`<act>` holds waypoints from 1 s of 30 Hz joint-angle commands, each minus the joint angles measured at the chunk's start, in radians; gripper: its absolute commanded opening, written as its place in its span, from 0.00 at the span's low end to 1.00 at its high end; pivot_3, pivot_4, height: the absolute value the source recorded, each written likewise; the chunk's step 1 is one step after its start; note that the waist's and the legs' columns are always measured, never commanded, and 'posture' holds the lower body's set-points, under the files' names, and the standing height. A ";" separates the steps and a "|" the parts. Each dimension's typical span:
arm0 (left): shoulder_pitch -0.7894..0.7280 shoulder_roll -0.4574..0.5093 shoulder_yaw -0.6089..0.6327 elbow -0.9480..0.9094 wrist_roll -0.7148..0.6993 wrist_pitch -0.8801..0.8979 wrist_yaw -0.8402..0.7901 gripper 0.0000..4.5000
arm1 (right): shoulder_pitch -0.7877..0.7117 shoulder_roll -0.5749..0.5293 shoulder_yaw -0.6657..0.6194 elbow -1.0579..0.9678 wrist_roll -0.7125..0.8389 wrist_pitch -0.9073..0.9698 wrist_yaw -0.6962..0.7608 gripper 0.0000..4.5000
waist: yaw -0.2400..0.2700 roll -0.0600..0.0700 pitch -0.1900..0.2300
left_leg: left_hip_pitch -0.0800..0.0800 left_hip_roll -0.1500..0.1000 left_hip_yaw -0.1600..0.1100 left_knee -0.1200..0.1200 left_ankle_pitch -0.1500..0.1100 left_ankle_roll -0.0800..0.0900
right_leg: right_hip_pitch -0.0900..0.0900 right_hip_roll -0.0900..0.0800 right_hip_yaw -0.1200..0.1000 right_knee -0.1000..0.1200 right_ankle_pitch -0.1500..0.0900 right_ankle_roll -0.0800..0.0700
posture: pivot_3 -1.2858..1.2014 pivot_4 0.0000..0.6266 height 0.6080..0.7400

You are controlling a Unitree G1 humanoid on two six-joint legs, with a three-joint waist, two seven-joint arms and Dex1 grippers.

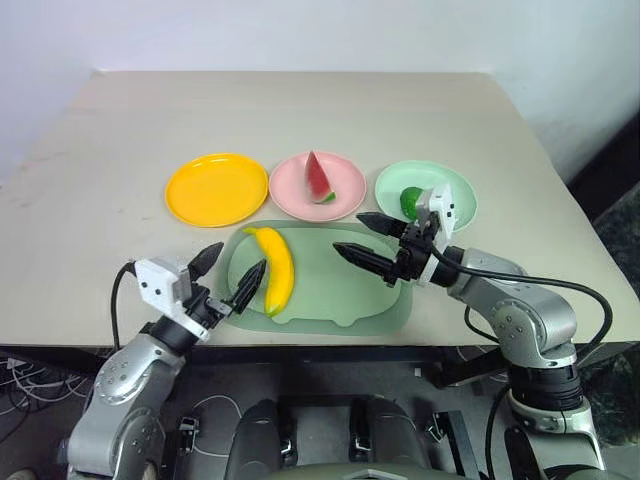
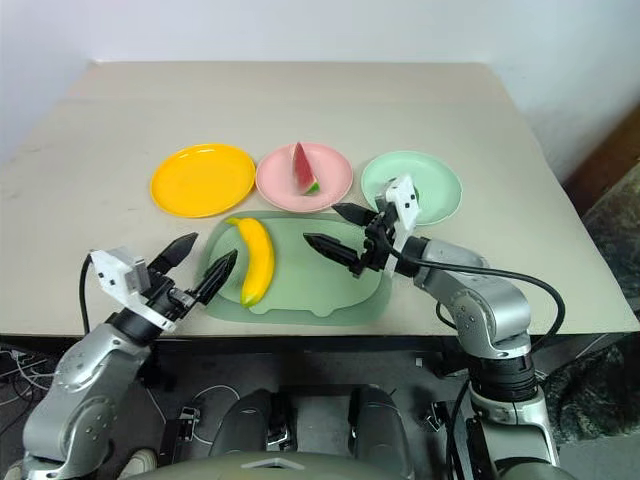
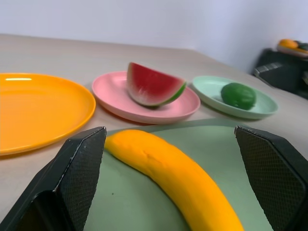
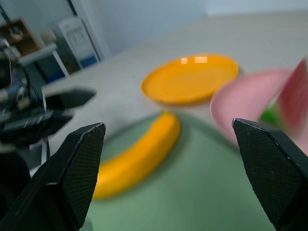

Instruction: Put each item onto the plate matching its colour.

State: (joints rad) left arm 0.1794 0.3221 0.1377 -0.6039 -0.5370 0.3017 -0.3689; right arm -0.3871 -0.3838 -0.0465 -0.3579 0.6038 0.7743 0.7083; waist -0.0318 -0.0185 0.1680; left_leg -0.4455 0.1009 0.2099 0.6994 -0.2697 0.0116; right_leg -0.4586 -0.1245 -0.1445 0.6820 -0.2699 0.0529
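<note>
Left gripper (image 1: 227, 272): released, fingers spread, at 9 o'clock of banana
Right gripper (image 1: 366, 238): released, empty, over mat
Banana (image 1: 275, 266): on green mat (image 1: 340, 290)
Watermelon (image 1: 318, 178): on pink plate (image 1: 346, 196)
Green fruit (image 1: 411, 201): on mint plate (image 1: 462, 200)
Yellow plate (image 1: 216, 188): bare, 12 o'clock of left gripper
Writing: none readable

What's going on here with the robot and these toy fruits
The robot is sorting toy fruit onto plates by colour. The watermelon wedge already sits on the pink plate and the green fruit on the mint plate. The banana lies on the green mat, and the yellow plate is empty. The left gripper is open beside the banana; the right gripper hangs open over the mat.
</note>
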 commanded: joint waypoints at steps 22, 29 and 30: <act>-0.337 -0.087 -0.154 0.116 0.069 0.545 0.209 1.00 | 0.043 -0.153 -0.111 -0.104 0.066 0.057 -0.111 0.99 | 0.021 0.000 0.000 | 0.000 -0.001 0.000 0.001 0.003 -0.004 | 0.001 0.001 0.000 0.000 0.000 0.000 | 0.52 0.24 0.66; -0.360 -0.070 -0.164 0.125 0.115 0.572 0.221 0.66 | 0.042 -0.170 -0.107 -0.094 0.066 0.061 -0.122 1.00 | 0.020 -0.001 0.000 | 0.001 -0.001 -0.001 0.001 0.003 -0.004 | 0.002 0.001 0.000 0.000 0.000 0.000 | 0.52 0.24 0.66; -0.361 -0.064 -0.167 0.124 0.122 0.569 0.220 0.59 | 0.040 -0.168 -0.104 -0.091 0.067 0.060 -0.122 1.00 | 0.020 -0.001 0.000 | 0.001 -0.001 -0.001 0.001 0.003 -0.004 | 0.002 0.001 0.000 0.000 0.000 0.000 | 0.52 0.24 0.66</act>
State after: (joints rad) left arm -0.1838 0.2375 -0.0264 -0.4812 -0.4460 0.8619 -0.1601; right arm -0.3406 -0.5425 -0.1315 -0.4188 0.6543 0.8402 0.5889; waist -0.0117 -0.0191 0.1677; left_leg -0.4438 0.1000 0.2092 0.7000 -0.2668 0.0072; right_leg -0.4563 -0.1236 -0.1448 0.6823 -0.2699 0.0531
